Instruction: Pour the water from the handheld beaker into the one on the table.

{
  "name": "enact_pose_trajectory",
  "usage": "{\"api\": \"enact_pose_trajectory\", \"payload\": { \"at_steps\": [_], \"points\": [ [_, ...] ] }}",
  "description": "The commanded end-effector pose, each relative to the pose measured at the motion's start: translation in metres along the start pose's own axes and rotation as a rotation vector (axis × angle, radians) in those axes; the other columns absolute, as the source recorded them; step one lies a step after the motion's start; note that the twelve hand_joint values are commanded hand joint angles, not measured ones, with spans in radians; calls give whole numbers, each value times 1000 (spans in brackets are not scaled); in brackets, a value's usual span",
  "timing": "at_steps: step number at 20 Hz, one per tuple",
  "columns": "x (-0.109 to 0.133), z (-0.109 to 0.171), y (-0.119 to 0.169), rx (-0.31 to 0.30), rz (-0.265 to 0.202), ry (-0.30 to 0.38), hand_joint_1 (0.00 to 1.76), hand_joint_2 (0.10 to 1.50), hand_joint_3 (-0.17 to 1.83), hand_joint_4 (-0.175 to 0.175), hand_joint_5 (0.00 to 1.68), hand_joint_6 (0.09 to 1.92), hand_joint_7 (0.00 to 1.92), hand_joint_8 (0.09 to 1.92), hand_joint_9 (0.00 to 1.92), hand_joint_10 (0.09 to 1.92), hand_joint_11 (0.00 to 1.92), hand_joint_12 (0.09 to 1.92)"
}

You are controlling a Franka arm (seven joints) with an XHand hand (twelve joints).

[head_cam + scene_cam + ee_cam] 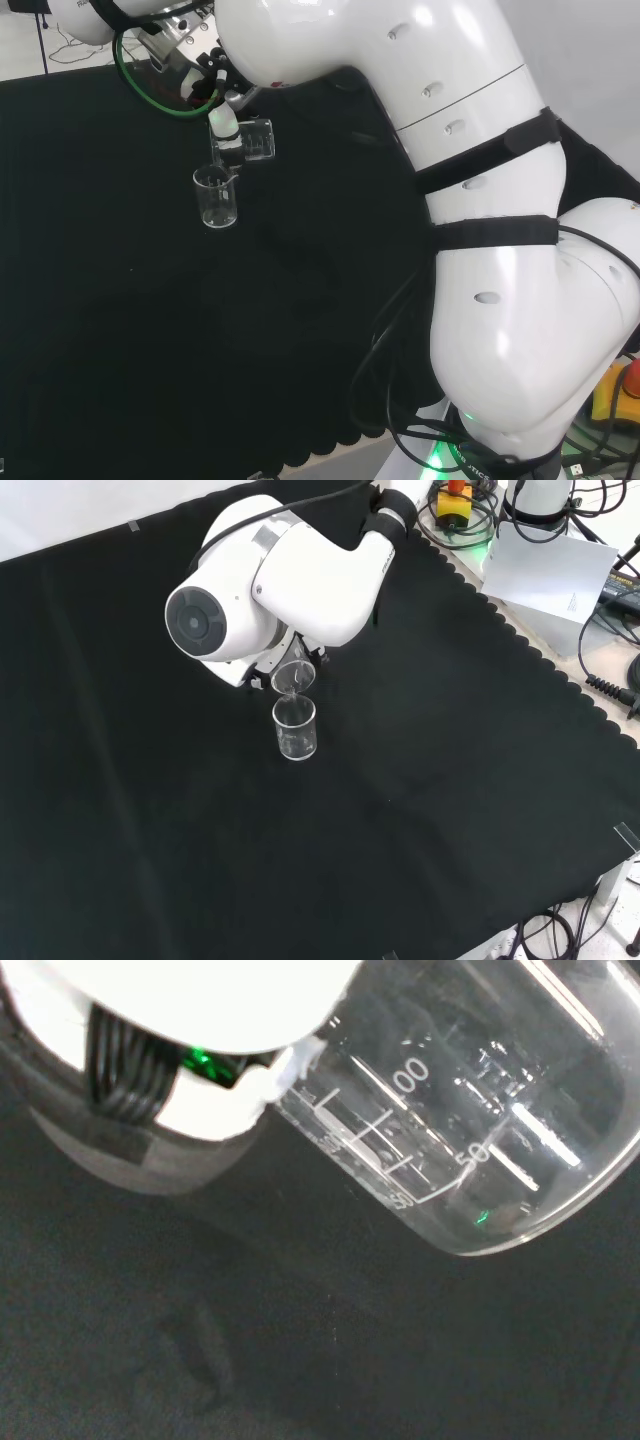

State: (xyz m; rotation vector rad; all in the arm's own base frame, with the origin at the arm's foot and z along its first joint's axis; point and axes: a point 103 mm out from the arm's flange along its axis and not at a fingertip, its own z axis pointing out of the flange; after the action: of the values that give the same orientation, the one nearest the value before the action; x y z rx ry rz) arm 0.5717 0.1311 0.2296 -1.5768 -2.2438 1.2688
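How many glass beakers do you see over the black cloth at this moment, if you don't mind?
2. One beaker is held tilted in the hand; the other beaker stands upright on the cloth just beneath its lip. Clear ware is hard to spot, so others may be missed.

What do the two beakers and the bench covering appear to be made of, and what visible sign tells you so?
Held beaker: clear glass or hard plastic, glossy; white printed scale marks and bright highlights show through it.
Standing beaker: the same clear, shiny material; the cloth is visible through its wall.
Bench covering: matte black cloth, with soft creases and a scalloped edge.
The robot hand holding the tilted beaker looks like white and black plastic.
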Motion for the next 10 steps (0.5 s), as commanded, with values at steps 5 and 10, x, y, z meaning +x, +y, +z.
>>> {"api": "enact_pose_trajectory", "payload": {
  "at_steps": [5,10],
  "points": [
    [2,-3,0,14,11,-4,1283,616,749,43,1195,818,1347,625,1339,428,1129,871],
    [6,-5,2,20,8,-8,1283,616,750,43,1195,818,1346,626,1339,429,1130,871]
  ]
}}
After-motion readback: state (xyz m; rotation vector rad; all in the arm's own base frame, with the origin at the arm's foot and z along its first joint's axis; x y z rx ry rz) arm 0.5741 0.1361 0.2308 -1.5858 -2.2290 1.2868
